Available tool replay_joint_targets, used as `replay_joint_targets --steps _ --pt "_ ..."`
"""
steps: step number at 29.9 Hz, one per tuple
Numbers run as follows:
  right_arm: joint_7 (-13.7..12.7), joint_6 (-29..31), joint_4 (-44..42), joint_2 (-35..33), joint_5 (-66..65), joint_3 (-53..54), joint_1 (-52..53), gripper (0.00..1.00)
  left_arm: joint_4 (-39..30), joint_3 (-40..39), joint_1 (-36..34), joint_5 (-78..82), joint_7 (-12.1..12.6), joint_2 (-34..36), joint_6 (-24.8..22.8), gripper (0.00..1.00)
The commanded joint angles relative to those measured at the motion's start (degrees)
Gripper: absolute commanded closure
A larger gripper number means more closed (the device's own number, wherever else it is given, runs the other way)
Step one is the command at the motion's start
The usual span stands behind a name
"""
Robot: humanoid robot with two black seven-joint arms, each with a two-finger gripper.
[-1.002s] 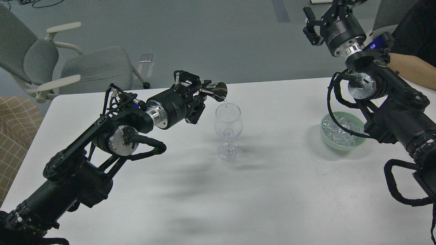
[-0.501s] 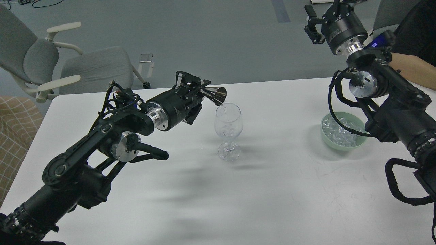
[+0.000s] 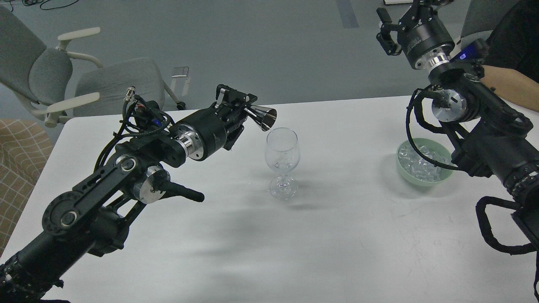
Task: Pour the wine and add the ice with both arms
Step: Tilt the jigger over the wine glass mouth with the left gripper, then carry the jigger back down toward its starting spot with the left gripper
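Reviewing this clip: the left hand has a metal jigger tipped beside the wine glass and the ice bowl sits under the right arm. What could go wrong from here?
1. The jigger, gripped by the left hand, lies on its side with its mouth close to the glass rim; a low sweep could knock the stemmed glass over.
2. The right hand is raised beyond the table's far edge, and that arm's cable loops over the bowl of ice; lowering could snag or shove the bowl.

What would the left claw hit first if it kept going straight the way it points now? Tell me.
Probably the wine glass. The left claw points right, holding the metal jigger, whose mouth sits just left of and slightly above the glass rim. Depth is unclear, so it might skim over the rim instead.
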Motion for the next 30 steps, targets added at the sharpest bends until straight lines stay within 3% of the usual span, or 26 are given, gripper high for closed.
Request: replay_joint_targets --steps 1,6,12,18,21,25,28,30 --pt "0.0 0.0 0.02 0.01 0.0 0.0 -0.01 0.0 -1.77 0.71 0.06 5.95 0.18 1.08 -0.07 1.0" --pt "0.0 0.0 0.02 0.01 0.0 0.0 0.07 0.0 -2.56 1.85 -0.02 8.23 0.62 2.05 -0.07 1.0" --pt "0.0 0.0 -0.07 0.01 0.0 0.0 0.07 0.0 -2.56 1.85 -0.29 13.07 3.34 1.96 -0.07 1.0" --pt "0.0 0.0 -0.16 0.01 0.0 -0.09 -0.1 0.0 -2.73 0.72 -0.11 11.59 4.45 1.44 -0.33 1.0" --pt "-0.09 0.0 -0.16 0.01 0.0 -0.09 -0.19 0.0 -3.0 -2.09 -0.2 2.65 4.45 1.52 -0.25 1.0" --pt "-0.09 0.0 -0.16 0.01 0.0 -0.09 -0.1 0.0 -1.69 -11.39 -0.38 -26.66 4.45 2.4 0.02 1.0" --pt "-0.09 0.0 -0.16 0.01 0.0 -0.09 -0.19 0.0 -0.02 -16.33 0.24 -36.46 4.45 3.28 0.02 1.0" --pt "-0.09 0.0 -0.16 0.01 0.0 -0.09 -0.19 0.0 2.53 -21.59 3.99 -46.47 4.45 3.81 -0.42 1.0"
